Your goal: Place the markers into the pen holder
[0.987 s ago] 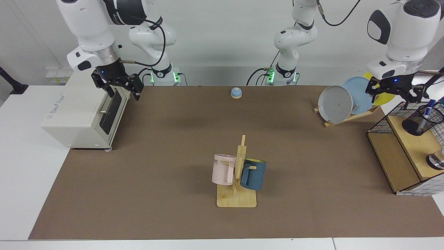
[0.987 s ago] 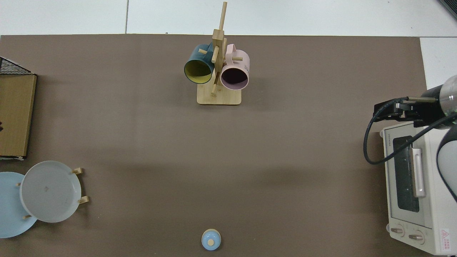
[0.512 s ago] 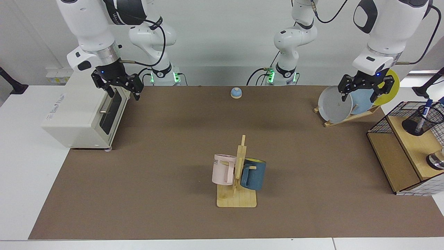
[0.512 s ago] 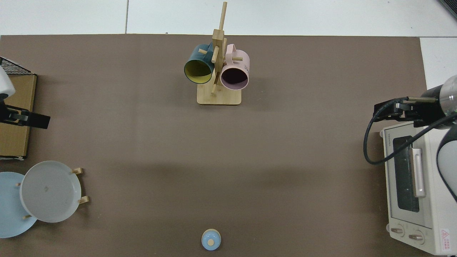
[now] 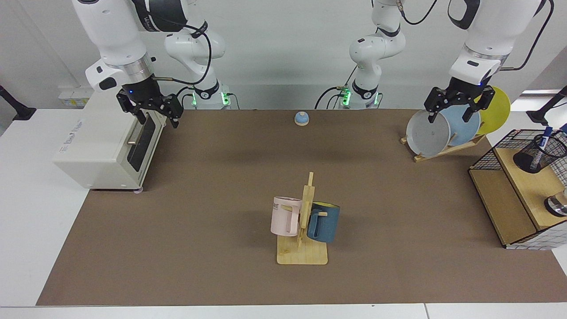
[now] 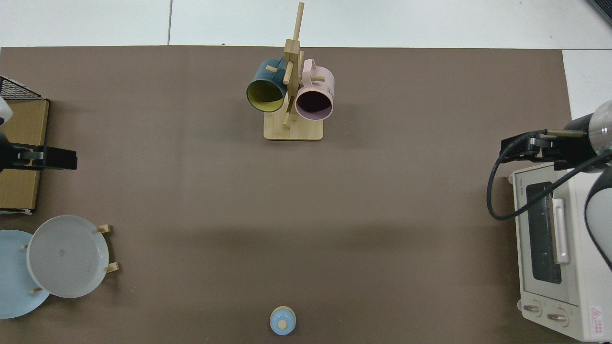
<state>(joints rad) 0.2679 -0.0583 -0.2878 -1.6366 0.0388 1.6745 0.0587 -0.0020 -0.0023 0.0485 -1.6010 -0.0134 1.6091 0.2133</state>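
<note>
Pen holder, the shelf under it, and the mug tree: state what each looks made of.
Pen holder: black wire mesh, likely metal, matt; you see through its wall to the marker inside.
Shelf: pale wooden boards, unpainted, with a dark wire-grid back.
Mug tree: light wood, possibly bamboo; visible grain, bare pegs.

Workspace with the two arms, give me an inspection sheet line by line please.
Surface: brown mat on a white table.
Job's things: marker stands in the pen holder on the wire-grid shelf.
Clutter: toaster oven; mug rack with pink and blue mugs; plates on a rack; small blue knob; shiny metal object.
Grippers: left claw open, empty, above the plates; right claw open, empty, waiting over the toaster oven.
Cables: black cable at the right arm's wrist.
Surroundings: white wall; two more white robot arms behind the table.
</note>
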